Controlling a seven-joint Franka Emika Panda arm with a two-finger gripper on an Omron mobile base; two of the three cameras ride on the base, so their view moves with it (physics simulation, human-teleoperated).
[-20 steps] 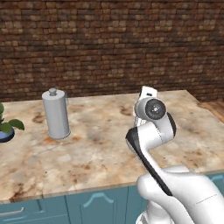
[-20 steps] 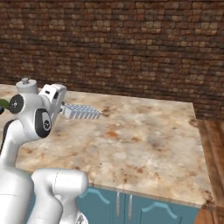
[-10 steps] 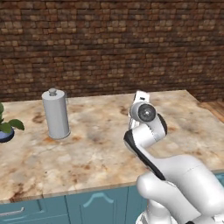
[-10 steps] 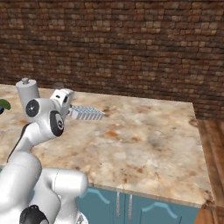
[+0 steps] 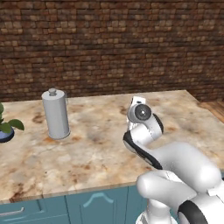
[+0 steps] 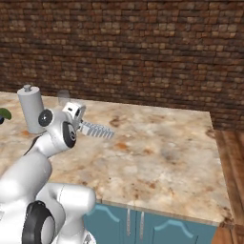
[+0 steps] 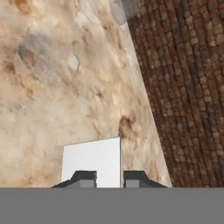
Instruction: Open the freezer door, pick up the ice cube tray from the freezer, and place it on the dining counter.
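The ice cube tray (image 6: pixel 97 129) sticks out sideways from my gripper (image 6: pixel 82 125), low over the dining counter (image 6: pixel 167 157), which is marbled beige and brown. From the hand view the tray (image 7: pixel 92 162) is a flat white panel clamped between my two dark fingertips, with the gripper (image 7: pixel 109 177) shut on it and the counter (image 7: pixel 52 87) beyond. From the left base the white wrist (image 5: pixel 140 113) hides the tray above the counter (image 5: pixel 96 148). Whether the tray touches the stone is unclear.
A grey cylindrical canister (image 5: pixel 55 113) (image 6: pixel 31 109) stands at the counter's left, and a potted plant (image 5: pixel 6 127) at its far left edge. A clear glass (image 6: pixel 63 97) stands near the brick wall (image 5: pixel 109 43). Wooden floor (image 6: pixel 233 181) lies to the right.
The arm has folded back and the hand has drifted a little left. The tray has sunk slightly toward the counter, still gripped.
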